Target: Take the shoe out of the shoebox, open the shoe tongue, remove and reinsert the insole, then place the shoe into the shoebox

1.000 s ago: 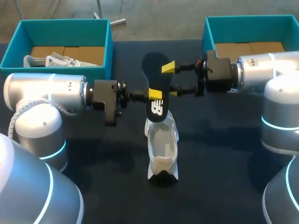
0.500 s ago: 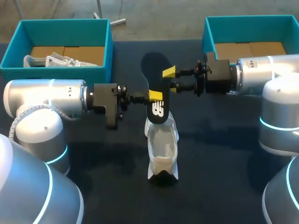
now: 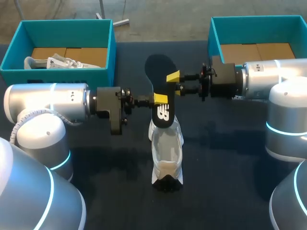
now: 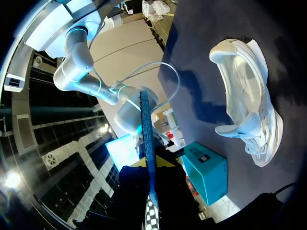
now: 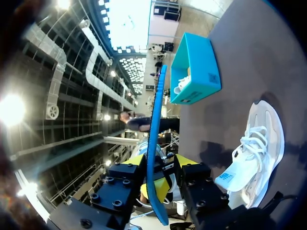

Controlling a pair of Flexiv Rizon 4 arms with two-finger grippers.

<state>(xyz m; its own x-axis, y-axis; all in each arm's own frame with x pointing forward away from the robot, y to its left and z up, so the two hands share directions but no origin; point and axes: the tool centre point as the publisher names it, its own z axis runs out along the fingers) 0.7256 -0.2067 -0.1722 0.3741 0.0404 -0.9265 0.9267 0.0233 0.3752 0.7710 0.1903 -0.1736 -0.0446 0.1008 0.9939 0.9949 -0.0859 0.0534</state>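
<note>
Insole held aloft flat over tabletop centre, wide end farthest away, near end just above shoe. Left gripper clenched on insole's near half. Right gripper set at insole's opposite edge; grip state could not be told. White shoe laid at tabletop centre. Teal shoeboxes placed at far left corner and far right corner; second shoe seen in left one.

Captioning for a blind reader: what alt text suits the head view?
The left end effector grips a dark insole held flat and the right end effector is set at its opposite edge, grip state unclear, over a white shoe on the dark table. Behind, the teal left shoebox holds a second shoe; the right shoebox shows only cardboard.
</note>
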